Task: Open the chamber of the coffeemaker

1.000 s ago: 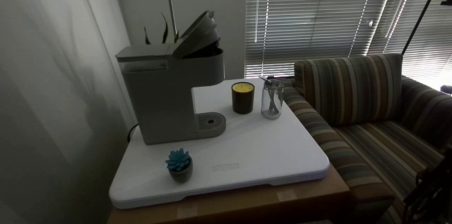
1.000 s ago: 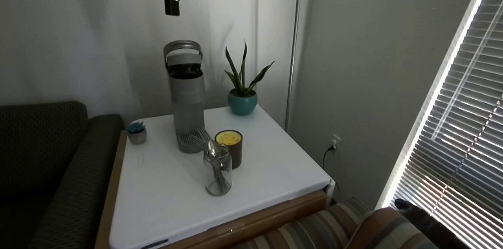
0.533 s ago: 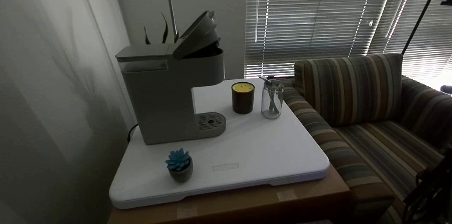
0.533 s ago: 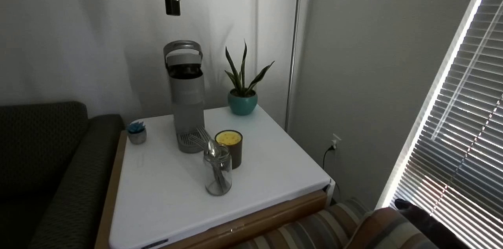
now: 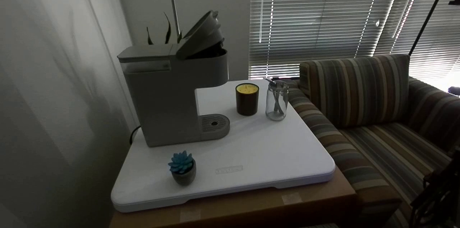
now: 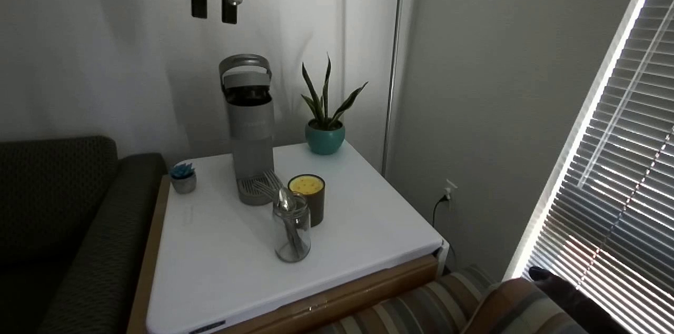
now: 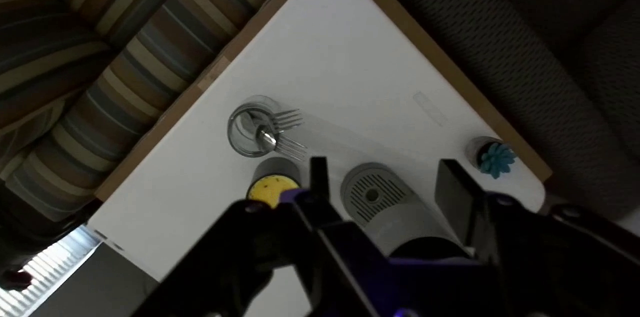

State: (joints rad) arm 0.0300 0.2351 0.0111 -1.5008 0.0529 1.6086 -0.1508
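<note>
On the white tabletop stands the grey coffeemaker point(image 5: 169, 109), seen in both exterior views. Its chamber lid point(image 5: 201, 37) is tilted up at a steep angle, with a dark opening under it. In an exterior view the raised lid point(image 6: 247, 79) shows from the front, its handle band arched above it. High above the machine, apart from it, hangs my gripper point(image 6: 214, 19), fingers spread and nothing between them. The wrist view looks down past the open gripper point(image 7: 384, 177) onto the drip base and front of the coffeemaker point(image 7: 410, 224); the gripper's body hides the lid there.
A yellow-topped dark candle point(image 5: 247, 100) and a glass jar with cutlery point(image 5: 276, 102) stand in front of the machine. Beside it sits a small teal succulent point(image 5: 183, 168). A larger potted plant point(image 6: 325, 136) stands at the back corner. A striped armchair point(image 5: 355, 91) adjoins the table.
The gripper's fingers, shut together half a second ago, have spread apart. The arm hangs in about the same place. The coffeemaker and its raised lid look the same.
</note>
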